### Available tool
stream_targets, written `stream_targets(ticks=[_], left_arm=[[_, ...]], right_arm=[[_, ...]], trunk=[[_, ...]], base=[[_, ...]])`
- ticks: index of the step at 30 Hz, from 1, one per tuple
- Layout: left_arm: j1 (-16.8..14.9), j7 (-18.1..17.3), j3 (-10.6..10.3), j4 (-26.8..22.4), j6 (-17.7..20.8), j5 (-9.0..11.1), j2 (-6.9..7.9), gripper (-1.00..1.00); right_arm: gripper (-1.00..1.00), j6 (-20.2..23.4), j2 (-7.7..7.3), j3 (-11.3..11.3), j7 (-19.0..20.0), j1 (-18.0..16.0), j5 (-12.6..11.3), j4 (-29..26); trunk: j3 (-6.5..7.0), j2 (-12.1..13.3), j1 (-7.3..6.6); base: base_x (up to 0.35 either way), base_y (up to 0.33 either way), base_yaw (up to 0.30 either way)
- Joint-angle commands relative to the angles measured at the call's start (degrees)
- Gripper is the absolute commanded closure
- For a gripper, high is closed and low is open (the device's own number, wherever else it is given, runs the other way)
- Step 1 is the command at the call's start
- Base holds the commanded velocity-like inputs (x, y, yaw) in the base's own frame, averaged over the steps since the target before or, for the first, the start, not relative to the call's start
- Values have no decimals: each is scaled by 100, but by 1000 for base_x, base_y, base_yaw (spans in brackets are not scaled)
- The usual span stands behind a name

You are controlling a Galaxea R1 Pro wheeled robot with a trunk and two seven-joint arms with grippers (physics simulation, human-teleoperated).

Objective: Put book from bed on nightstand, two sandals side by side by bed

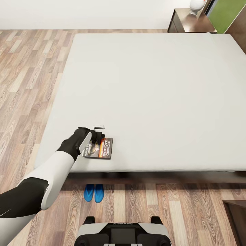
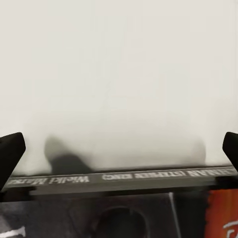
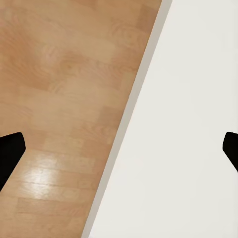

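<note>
Left gripper (image 1: pixel 96 136) hovering spread over the book (image 1: pixel 102 149)
Book is lying near the bed (image 1: pixel 153 95) edge; right gripper (image 3: pixel 119 148) is hanging spread.

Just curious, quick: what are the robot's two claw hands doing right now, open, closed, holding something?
Left gripper: open, directly over the dark grey paperback book, nothing held.
Right gripper: open, empty.

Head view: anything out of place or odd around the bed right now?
Nothing looks damaged or spilled. The book lies flat near the bed's near edge, at a slight angle to it, with the left gripper over its left part. The two sandals sit side by side on the floor, partly under the bed's edge.
</note>
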Motion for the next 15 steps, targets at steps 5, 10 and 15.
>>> stream_targets(ticks=[5,10,15], left_arm=[[0,34,-27,-5,11,46,2,-100],[0,36,-28,-6,12,44,0,-100],[2,37,-24,-11,4,44,-1,-100]], right_arm=[[-100,19,0,-1,3,2,34,-7],[-100,19,0,-1,3,2,35,-5],[-100,19,-2,-1,3,2,35,-7]], trunk=[[-2,-2,1],[-2,-2,1],[-2,-2,1]], base=[[0,0,0],[-13,0,0],[-108,0,0]])
